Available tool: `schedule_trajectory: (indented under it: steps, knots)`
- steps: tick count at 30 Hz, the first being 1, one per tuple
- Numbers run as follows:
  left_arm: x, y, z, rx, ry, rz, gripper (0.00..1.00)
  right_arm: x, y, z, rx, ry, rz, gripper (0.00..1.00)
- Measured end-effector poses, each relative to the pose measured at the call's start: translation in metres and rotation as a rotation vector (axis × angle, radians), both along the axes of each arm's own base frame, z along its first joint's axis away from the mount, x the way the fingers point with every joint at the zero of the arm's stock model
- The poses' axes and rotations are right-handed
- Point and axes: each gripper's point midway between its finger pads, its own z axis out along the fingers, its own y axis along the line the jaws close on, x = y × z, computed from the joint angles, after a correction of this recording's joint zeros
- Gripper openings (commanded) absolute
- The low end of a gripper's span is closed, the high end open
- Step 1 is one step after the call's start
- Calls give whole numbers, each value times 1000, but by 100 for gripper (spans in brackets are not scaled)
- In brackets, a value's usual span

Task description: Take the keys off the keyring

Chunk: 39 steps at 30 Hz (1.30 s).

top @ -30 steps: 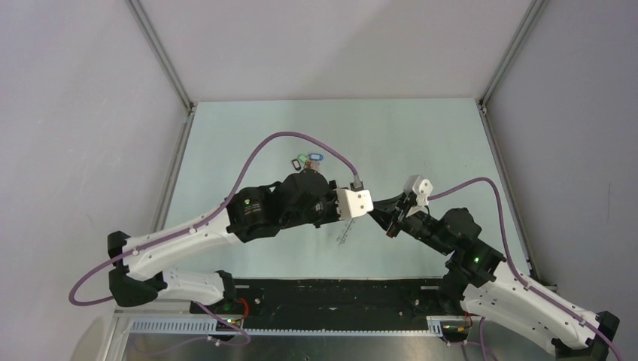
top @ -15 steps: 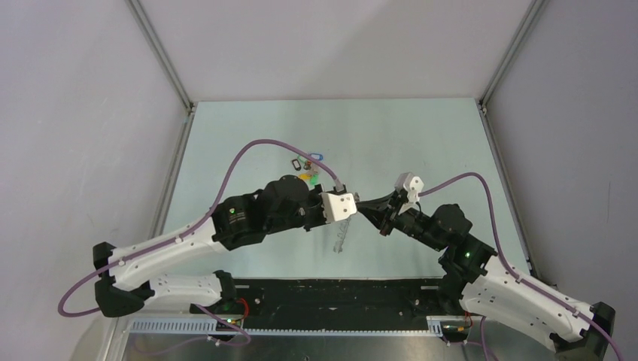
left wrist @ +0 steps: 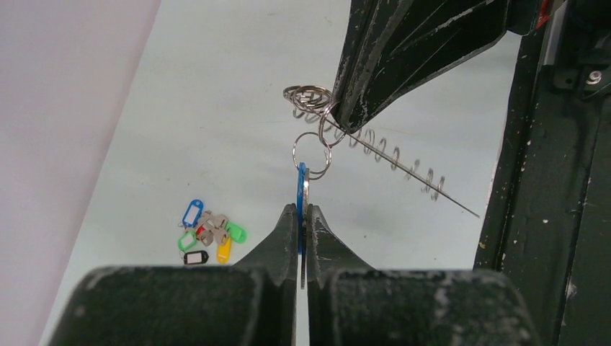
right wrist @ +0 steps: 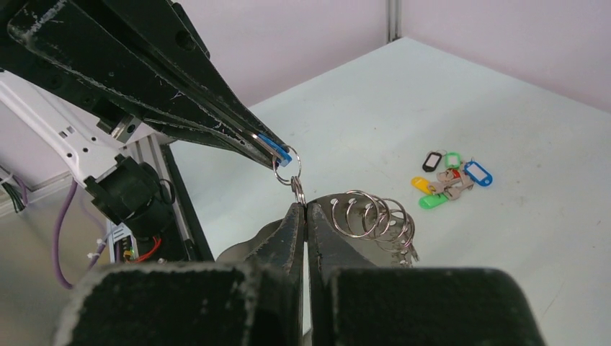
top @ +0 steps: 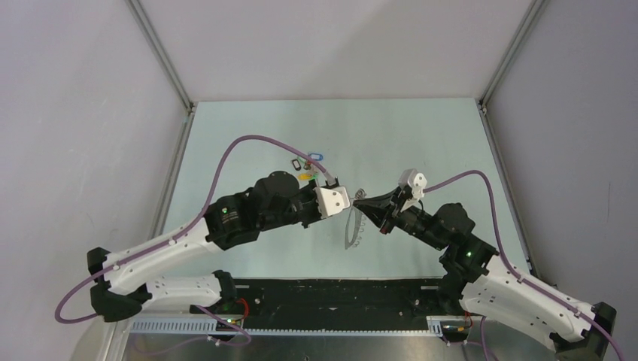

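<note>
Brings the keyring (left wrist: pixel 393 160) farther left than a second ago, held above it. Clamps it in the right hand (right wrist: pixel 304 210), the blue key (left wrist: pixel 300 186) in the left hand (left wrist: pixel 302 213); still linked by one ring (left wrist: pixel 295 153), so not freed.

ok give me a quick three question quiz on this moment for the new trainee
1. True or false: the left gripper is shut on the blue key.
2. What does the right gripper hold? A) the keyring B) a green key C) nothing
3. Fill in: the loose keys lie on the ____.
Key: 1 true; 2 A; 3 table.
</note>
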Motion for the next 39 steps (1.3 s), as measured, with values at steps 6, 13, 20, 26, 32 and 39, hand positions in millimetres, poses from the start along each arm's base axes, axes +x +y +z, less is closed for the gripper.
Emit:
schedule_trajectory:
  steps: [6, 13, 20, 26, 32, 39]
  knots:
    - [-5, -3, 12, -55, 1, -33, 0, -6, -5, 14, 35, 1, 5, 0]
    - [-12, -7, 14, -81, 16, -84, 0, -11, -9, 18, 38, 12, 11, 0]
    - [-12, -7, 13, -84, 25, -95, 0, -12, -7, 19, 35, 13, 20, 0]
    - [-6, -4, 12, -86, 31, -70, 0, -9, -1, 18, 27, 40, 32, 0]
    - [-1, -1, 8, -79, 48, -48, 0, -9, 1, 14, 24, 61, 39, 0]
    - [0, -3, 5, -73, 59, -47, 0, -12, -2, 17, 22, 66, 38, 0]
